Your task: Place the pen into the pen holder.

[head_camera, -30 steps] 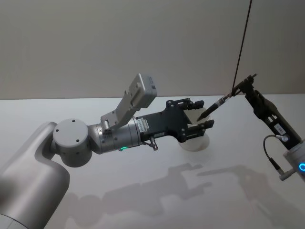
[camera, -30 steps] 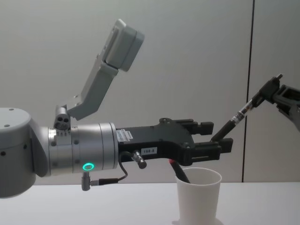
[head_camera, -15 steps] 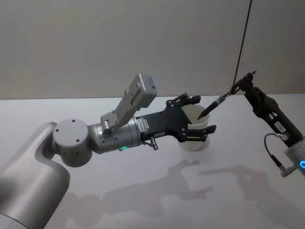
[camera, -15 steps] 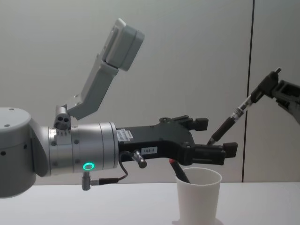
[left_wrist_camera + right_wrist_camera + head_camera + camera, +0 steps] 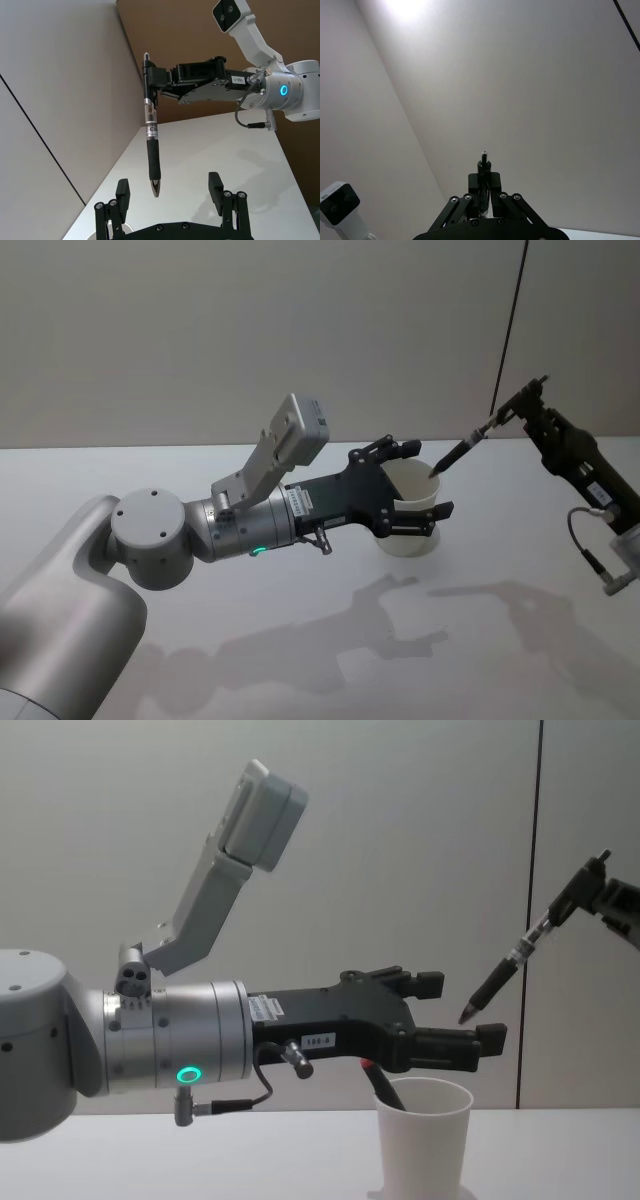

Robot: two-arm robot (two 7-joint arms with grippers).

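White paper pen holder [image 5: 423, 1135] stands on the table [image 5: 300, 640], a red-and-black pen already leaning inside. The right gripper [image 5: 597, 892], clamped on the pen [image 5: 505, 972] by its top end, has drawn it back to the right and up — its tip now hangs clear of the cup. The left gripper [image 5: 455, 1018], fingers spread wide, reaches level above the rim — the handover looks complete.

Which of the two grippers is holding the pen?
The right gripper pinches the pen by its top end; the left gripper is open above the cup.
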